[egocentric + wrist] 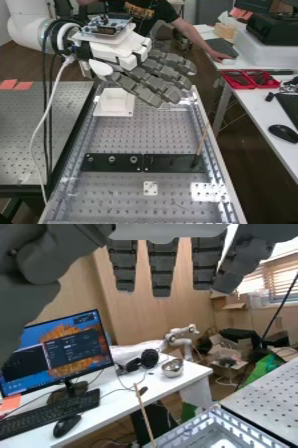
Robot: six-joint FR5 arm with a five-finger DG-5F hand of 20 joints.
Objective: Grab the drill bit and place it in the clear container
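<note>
My hand [148,79] is above the surface [120,135], its fingers [163,269] are extended and a little spread, and my white arm [28,22] holds it.

This looks like a robotics lab: a white robot arm [25,22] hangs over a perforated metal counter [156,136]; beside the counter a white table [251,104] bears red parts trays [239,85], and near the counter are a monitor [66,349], a keyboard [50,412], cardboard boxes [228,369] and another robot arm [179,339].

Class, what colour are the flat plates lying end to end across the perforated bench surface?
Black; the plates show best in the high view.
</note>
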